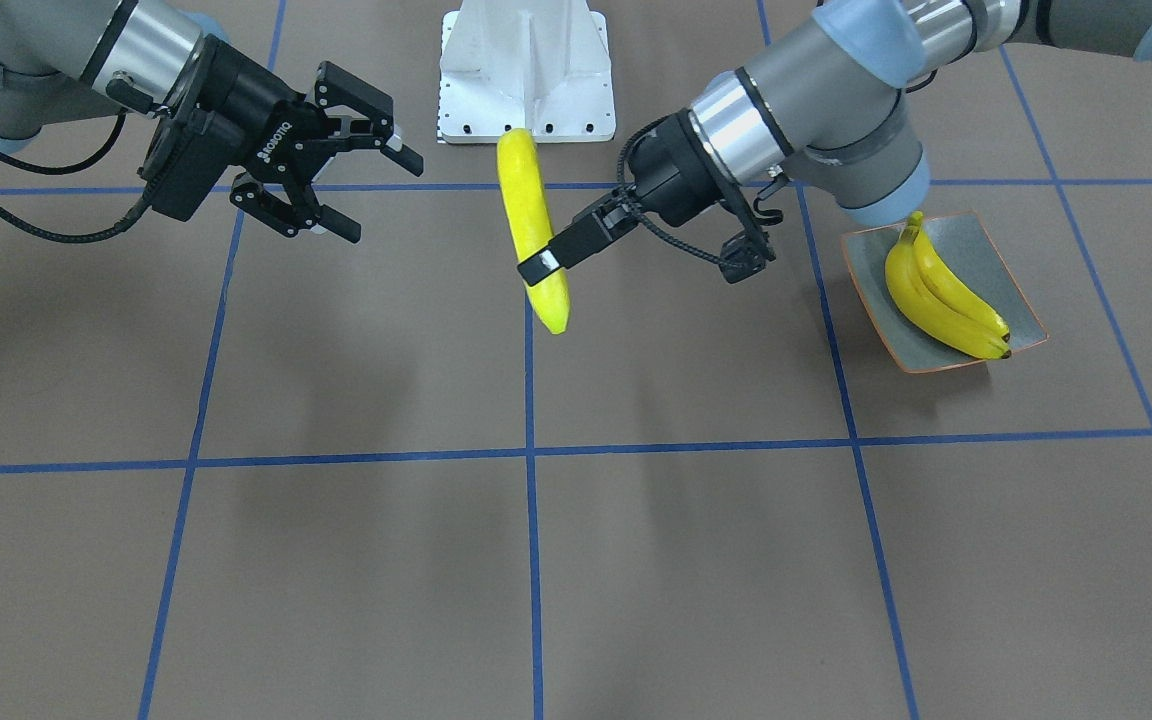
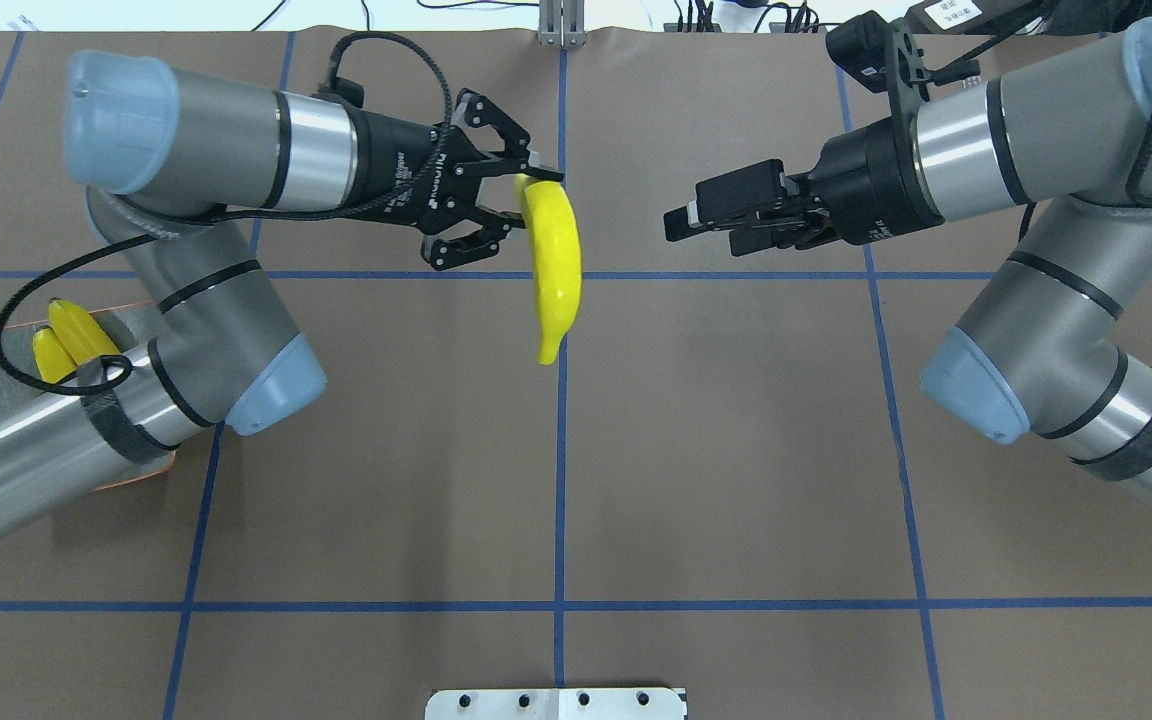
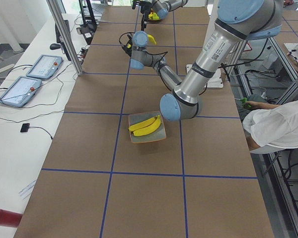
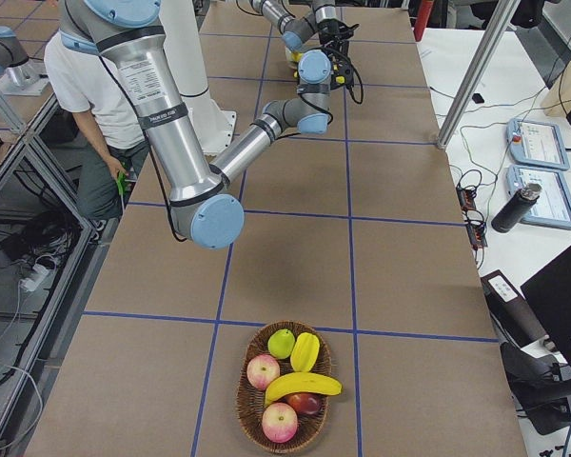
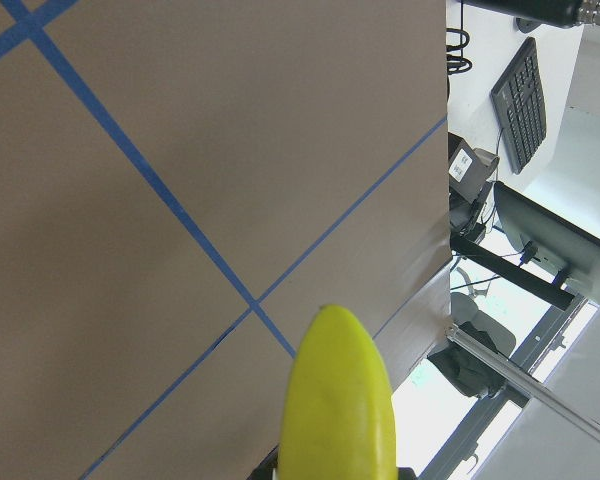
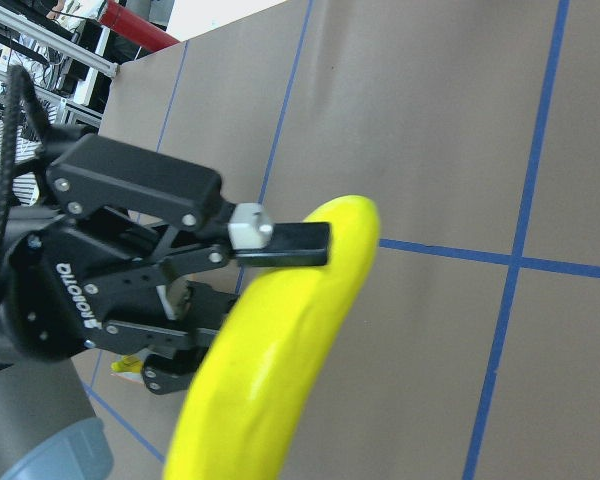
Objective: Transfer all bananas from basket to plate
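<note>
My left gripper [image 1: 539, 268] [image 2: 526, 205] is shut on one yellow banana [image 1: 533, 230] [image 2: 551, 270] and holds it in the air over the table's middle line. The left wrist view shows that banana [image 5: 340, 400] end-on. My right gripper [image 1: 381, 197] [image 2: 681, 222] stands open and empty a short way from it, facing it. In the right wrist view a left fingertip [image 6: 290, 238] presses on the banana [image 6: 270, 370]. Two bananas [image 1: 941, 290] [image 3: 145, 126] lie side by side on the plate [image 1: 996, 255] [image 3: 161, 134]. Another banana [image 4: 303, 385] lies in the basket [image 4: 243, 405].
The wicker basket at the table's right end also holds apples [image 4: 264, 369] and other fruit. The left arm covers most of the plate [image 2: 6, 385] from overhead. A white base plate [image 1: 526, 80] sits at the robot's side. A person [image 3: 273, 126] sits beside the table.
</note>
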Robot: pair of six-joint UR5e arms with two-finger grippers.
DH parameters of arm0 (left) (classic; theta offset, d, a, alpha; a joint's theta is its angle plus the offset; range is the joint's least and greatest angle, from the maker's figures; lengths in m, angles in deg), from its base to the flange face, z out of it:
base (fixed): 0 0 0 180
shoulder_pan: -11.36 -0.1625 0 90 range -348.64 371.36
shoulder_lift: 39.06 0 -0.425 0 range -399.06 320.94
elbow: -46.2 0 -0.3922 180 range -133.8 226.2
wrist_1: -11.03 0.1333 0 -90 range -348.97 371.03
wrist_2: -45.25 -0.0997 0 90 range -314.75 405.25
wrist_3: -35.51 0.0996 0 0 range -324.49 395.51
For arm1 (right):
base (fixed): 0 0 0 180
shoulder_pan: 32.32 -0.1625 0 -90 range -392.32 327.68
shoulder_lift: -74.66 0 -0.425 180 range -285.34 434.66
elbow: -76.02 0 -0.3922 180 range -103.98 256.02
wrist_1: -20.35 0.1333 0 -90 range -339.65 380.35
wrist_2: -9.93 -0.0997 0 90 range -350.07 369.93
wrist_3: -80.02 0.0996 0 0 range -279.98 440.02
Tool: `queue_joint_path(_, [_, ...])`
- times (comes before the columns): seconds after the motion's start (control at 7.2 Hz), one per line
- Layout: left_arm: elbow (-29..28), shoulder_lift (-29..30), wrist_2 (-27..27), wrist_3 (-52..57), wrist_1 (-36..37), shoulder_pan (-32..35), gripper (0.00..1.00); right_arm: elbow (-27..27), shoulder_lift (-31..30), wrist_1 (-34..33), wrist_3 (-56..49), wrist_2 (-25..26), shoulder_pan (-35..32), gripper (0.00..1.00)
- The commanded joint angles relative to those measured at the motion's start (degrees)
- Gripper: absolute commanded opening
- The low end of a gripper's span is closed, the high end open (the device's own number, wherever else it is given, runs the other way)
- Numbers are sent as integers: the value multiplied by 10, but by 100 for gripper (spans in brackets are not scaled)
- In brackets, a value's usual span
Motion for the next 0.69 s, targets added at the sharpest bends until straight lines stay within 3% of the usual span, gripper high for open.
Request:
queue_joint_path(0.0, [57,-100,55,25,2,65,0,-1,-34,8,0,2,-14,100])
queue_joint_path(0.28, [67,-198,123,125,2,136,0,3,-74,8,-9,4,-43,100])
queue_joint_path(0.56, [67,-305,161,237,2,208,0,3,-92,8,-8,37,-46,100])
